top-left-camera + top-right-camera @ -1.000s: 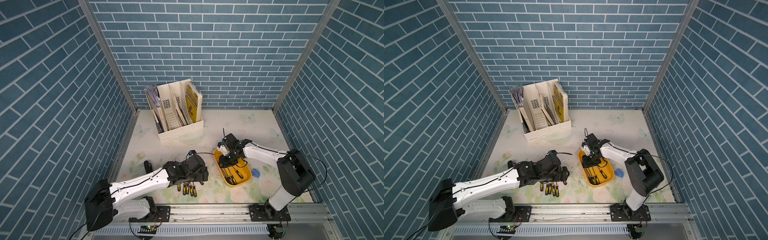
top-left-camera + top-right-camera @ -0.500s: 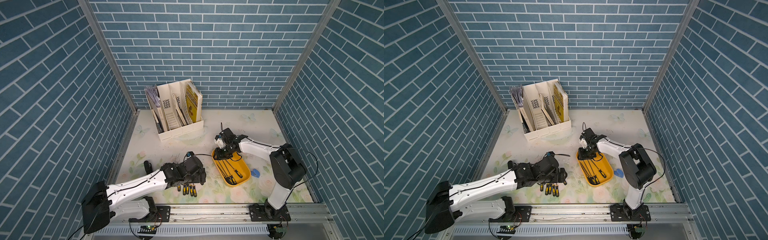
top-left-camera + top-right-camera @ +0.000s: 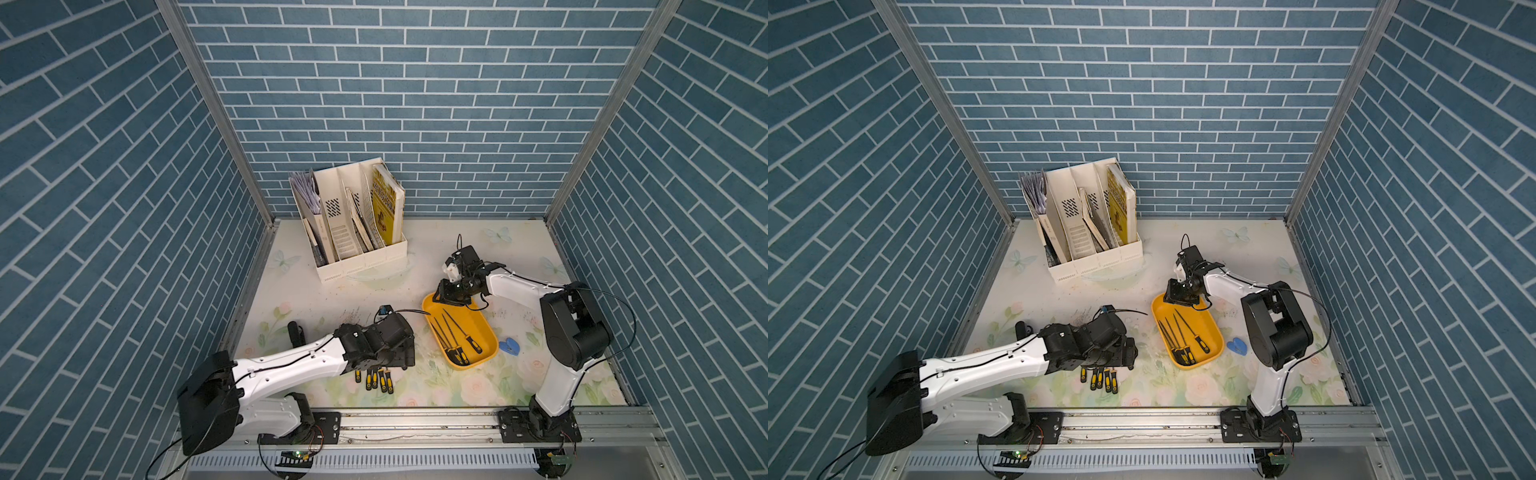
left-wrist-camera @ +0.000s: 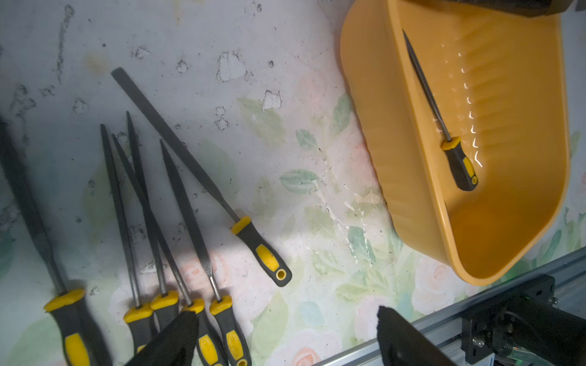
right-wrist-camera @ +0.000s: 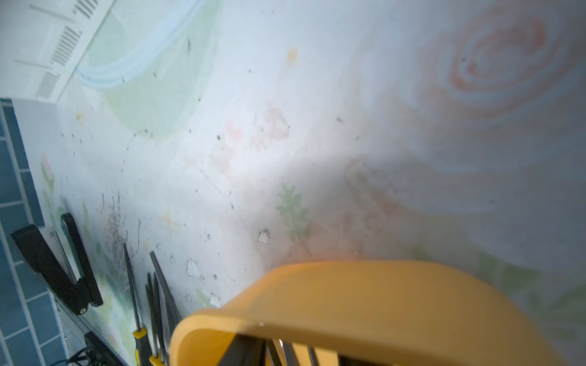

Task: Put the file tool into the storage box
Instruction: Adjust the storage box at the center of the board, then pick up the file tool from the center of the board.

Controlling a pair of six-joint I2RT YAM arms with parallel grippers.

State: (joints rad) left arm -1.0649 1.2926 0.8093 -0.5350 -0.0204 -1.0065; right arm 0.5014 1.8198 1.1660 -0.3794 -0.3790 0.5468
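Blue brick-pattern walls on three sides, flowery pastel counter underneath. Starting at the left pincer: spread wide, nothing between the black fingertips, hanging just over the handle ends of a bunch of black-and-yellow-handled metal files lying loose on the counter. Counting six of those in the left wrist view: four bunched and partly crossed, one flat-bladed file splayed off toward the tray, one more off on its own on the other side.

Over to the right pincer: parked right at the far end rim of the shallow orange-yellow plastic storage box, low against it. Part open there, can't tell if pinching the rim or not. Jaws hidden in both top views, and parted black fingertips and file shafts past the blurry yellow rim up close in the right wrist view.

Three more files already inside the box, lying lengthwise, handles toward the rail side.

Further out: small blue heart-shaped thing just beside the box, white upright magazine organizer with books well back by the wall.
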